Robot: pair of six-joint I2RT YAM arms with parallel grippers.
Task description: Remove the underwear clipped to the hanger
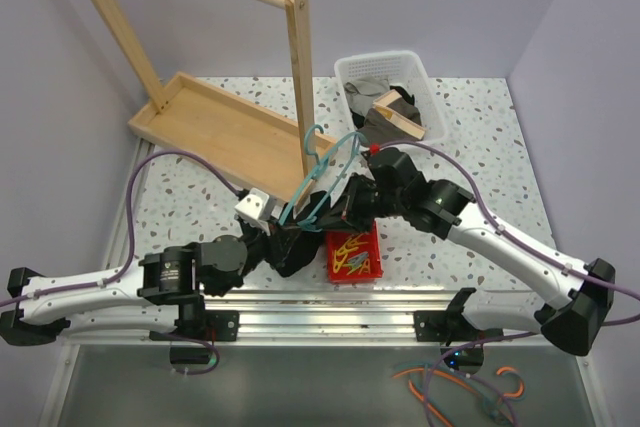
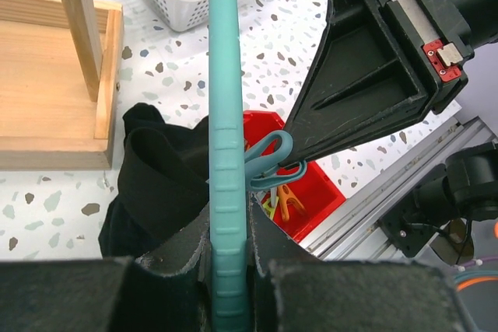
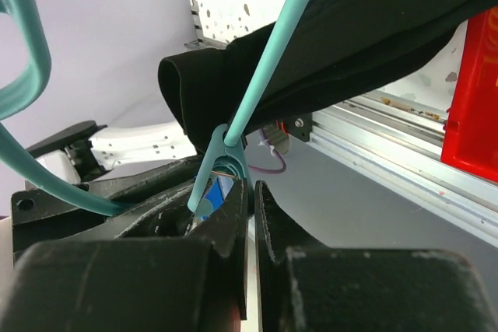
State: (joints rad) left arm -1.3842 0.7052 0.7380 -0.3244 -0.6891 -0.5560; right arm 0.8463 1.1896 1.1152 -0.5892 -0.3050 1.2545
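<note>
Near the middle of the table's (image 1: 490, 162) near edge, the left gripper (image 2: 231, 271) is clamped on the hanger (image 2: 224, 114). The teal bar runs straight up between its closed fingers, and black fabric hangs beyond them. The underwear (image 2: 152, 184) hangs from that bar in loose folds. It droops to the left of the bar in the left wrist view and reaches down to the tabletop close to the near edge. Just to its right a red bin (image 2: 323, 192) sits on the table with yellow and orange pegs (image 1: 350, 252) lying inside.

A teal clip (image 3: 226, 157) straddles the hanger's wire where the cloth meets it. The right gripper (image 3: 250, 192) comes in from the right side with its jaws drawn almost together and its tips right at the clip. The pictures do not settle whether the clip's tails are pinched between the jaws or only lie against one finger.

From the overhead view the hanger slants up and away from the two grippers. Its curled hook (image 1: 314, 137) is just beside the upright post of the wooden rack (image 1: 298, 77).

The rack's flat base tray (image 1: 210, 122) lies toward the far left of the table. A white basket (image 1: 380, 54) stands toward the far right corner, holding grey and tan cloths (image 1: 395, 112).
</note>
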